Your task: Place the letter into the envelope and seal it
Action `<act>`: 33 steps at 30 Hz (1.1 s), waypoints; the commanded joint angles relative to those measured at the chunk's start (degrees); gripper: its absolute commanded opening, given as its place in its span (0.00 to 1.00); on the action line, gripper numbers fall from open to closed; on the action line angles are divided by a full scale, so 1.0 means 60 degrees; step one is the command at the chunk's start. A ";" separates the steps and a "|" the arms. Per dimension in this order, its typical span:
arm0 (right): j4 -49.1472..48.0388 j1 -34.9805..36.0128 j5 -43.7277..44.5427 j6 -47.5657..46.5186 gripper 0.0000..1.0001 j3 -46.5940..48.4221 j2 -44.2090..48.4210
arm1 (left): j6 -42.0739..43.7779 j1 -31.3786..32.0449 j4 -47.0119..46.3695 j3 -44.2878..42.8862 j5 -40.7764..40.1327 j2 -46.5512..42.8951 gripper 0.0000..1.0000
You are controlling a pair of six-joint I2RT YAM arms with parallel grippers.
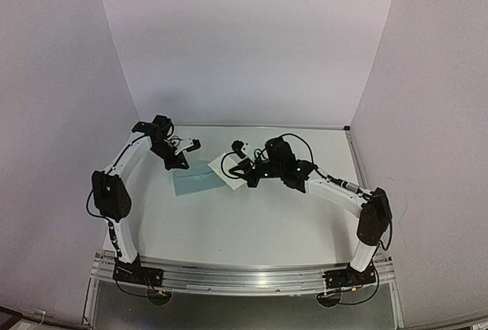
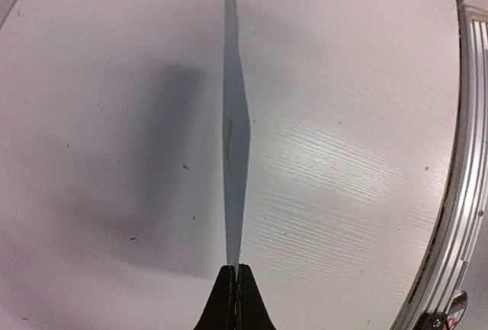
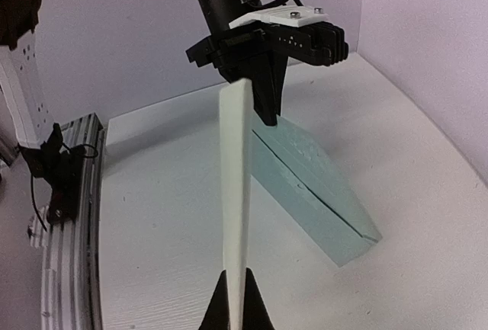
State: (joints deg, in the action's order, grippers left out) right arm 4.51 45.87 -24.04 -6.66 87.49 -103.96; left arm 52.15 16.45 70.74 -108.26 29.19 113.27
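In the top external view, the envelope [image 1: 194, 181] is seen with its long axis running from the left end effector [image 1: 180, 164] towards the right end effector [image 1: 242, 171]. One corner is clamped in the left end effector. The letter [image 1: 229, 171] is held at the tips of the right end effector, just beside the envelope's far end. Whether the two sheets touch cannot be told. The white desk [image 1: 252, 223] lies under both, and an aluminium rail [image 1: 244, 277] runs along its near edge.

In the left wrist view, the envelope [image 2: 236, 132] is seen edge-on, stretching straight out from the left end effector [image 2: 235, 273]. The jaws are clenched on its near edge with no gap. A shadow is cast on the desk [image 2: 343, 193] to one side, and the aluminium rail [image 2: 457, 193] lies on the other.

In the right wrist view, the letter [image 3: 235, 177] is seen edge-on and upright, pinched at its near edge by the closed right end effector [image 3: 235, 292]. Beyond its far edge, the left end effector [image 3: 268, 116] is closed on the upper corner of the envelope [image 3: 305, 170], which slants down to the desk [image 3: 152, 231].
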 commanded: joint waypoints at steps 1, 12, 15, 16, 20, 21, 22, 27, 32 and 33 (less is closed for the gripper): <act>-0.0494 0.0608 0.0730 -0.3194 0.00 -0.0013 0.0856 | 0.0908 0.0673 0.0976 -0.0129 -0.0075 -0.1267 0.00; 0.2789 0.1784 0.5035 -0.8655 0.00 0.1284 0.1095 | 0.0796 0.1848 0.1582 -0.0868 -0.1070 -0.2453 0.00; 0.3768 0.1830 0.5912 -0.9219 0.00 0.1782 0.1010 | 0.0734 0.2078 0.1701 -0.0963 -0.1330 -0.2443 0.00; 0.3964 0.1839 0.6199 -0.9339 0.00 0.1885 0.0936 | 0.0765 0.2146 0.1762 -0.0986 -0.1388 -0.2437 0.00; 0.4523 0.1945 0.7431 -0.9460 0.00 0.2462 0.0496 | 0.0859 0.2530 0.1980 -0.1046 -0.1664 -0.2428 0.00; 0.4606 0.1971 0.7726 -0.9492 0.00 0.2568 0.0388 | 0.0835 0.2589 0.2032 -0.1081 -0.1664 -0.2428 0.00; 0.4683 0.1990 0.7994 -0.9540 0.00 0.2640 0.0278 | 0.0798 0.2647 0.2078 -0.1119 -0.1657 -0.2428 0.00; 0.4741 0.2134 0.8676 -0.9928 0.00 0.2571 0.0075 | 0.0243 0.2763 0.2100 -0.1540 -0.1609 -0.2293 0.00; 0.4770 0.2157 0.8557 -0.9783 0.00 0.2390 0.0275 | -0.0381 0.2811 0.2622 -0.2163 -0.1550 -0.1937 0.00; 0.4787 0.2166 0.8689 -0.9719 0.00 0.2462 0.0213 | -0.0403 0.2823 0.2726 -0.2242 -0.1469 -0.1904 0.00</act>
State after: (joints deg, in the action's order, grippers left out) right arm 32.44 58.46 24.92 -64.55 101.84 -102.98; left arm 52.83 33.00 76.98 -117.39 19.26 101.10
